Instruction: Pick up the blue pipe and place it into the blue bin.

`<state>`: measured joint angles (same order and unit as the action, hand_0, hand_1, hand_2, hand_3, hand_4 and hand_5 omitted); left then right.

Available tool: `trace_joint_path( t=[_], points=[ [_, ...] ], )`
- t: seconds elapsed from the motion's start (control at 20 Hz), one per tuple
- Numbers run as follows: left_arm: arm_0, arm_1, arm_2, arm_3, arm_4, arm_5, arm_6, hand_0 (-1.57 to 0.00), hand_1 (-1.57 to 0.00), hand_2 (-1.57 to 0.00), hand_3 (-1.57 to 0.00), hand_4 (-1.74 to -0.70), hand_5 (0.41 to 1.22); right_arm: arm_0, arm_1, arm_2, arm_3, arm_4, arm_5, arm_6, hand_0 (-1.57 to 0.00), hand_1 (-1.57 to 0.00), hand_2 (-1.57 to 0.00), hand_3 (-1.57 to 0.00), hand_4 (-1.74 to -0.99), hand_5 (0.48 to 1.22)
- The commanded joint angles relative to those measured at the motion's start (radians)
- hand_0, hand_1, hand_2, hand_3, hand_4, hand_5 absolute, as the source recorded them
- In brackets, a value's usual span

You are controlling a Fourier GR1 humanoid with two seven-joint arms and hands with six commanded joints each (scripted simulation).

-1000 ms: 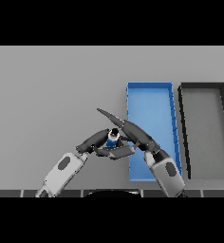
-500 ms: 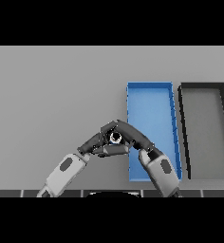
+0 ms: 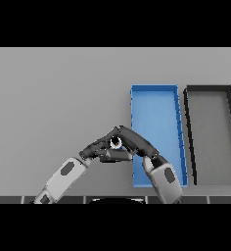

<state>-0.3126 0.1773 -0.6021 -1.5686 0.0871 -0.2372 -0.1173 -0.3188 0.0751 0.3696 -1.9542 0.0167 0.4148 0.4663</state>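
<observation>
The blue pipe (image 3: 116,142) shows as a pale ring end facing up, over the table just left of the blue bin (image 3: 156,115). My left hand (image 3: 99,147) comes in from the lower left and closes on the pipe from the left. My right hand (image 3: 136,141) comes in from the lower right, past the blue bin, with fingers over the pipe's far side and thumb under it. Both hands enclose the pipe and hide most of its body. I cannot tell whether it rests on the table or is lifted.
A black bin (image 3: 210,132) stands right of the blue bin, close beside it. Grey table (image 3: 54,98) stretches wide to the left and behind the hands.
Both hands have closed in around the pipe, and the right hand's fingers have come down over it. The pipe's blue side, seen before, is now covered.
</observation>
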Motion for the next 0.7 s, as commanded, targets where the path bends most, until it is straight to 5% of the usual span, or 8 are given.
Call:
trace_joint_path(
  t=[0.0, 0.1, 0.25, 0.45, 0.65],
  points=[
    [-0.008, 0.006, 0.002, 0.004, 0.001, -0.011, 0.035, -1.22, -1.00, -1.02, -0.42, -1.44, 1.220, -0.001, 0.004, 0.000, 0.003, 0.019, 0.003, -0.015, -1.55, -1.55, -1.55, -1.54, -1.478, 1.186],
    [-0.007, 0.018, 0.000, -0.003, -0.001, -0.054, 0.031, -0.78, -0.64, -0.65, -0.27, -1.25, 1.220, 0.016, 0.023, 0.009, -0.018, 0.036, 0.012, -0.029, -1.56, -1.56, -1.56, -1.55, -1.481, 1.198],
    [-0.014, 0.023, 0.009, -0.002, -0.021, -0.080, 0.056, -0.40, -0.33, -0.33, -0.14, -1.05, 1.118, 0.006, 0.061, 0.000, -0.008, 0.060, 0.017, 0.004, -1.56, -1.56, -1.56, -1.56, -1.483, 1.209],
    [-0.016, 0.015, 0.013, 0.025, -0.070, -0.035, 0.085, -0.16, -0.13, -0.14, -0.05, -0.88, 0.842, 0.024, 0.084, -0.017, -0.024, 0.056, 0.043, -0.042, -1.57, -1.57, -1.57, -1.57, -1.484, 1.216],
    [-0.010, 0.017, 0.013, 0.028, -0.076, -0.030, 0.057, -0.07, -0.05, -0.06, -0.02, -0.83, 0.689, 0.016, 0.108, -0.037, -0.024, 0.078, 0.053, -0.024, -1.57, -1.57, -1.57, -1.57, -1.485, 1.219]
  ],
)
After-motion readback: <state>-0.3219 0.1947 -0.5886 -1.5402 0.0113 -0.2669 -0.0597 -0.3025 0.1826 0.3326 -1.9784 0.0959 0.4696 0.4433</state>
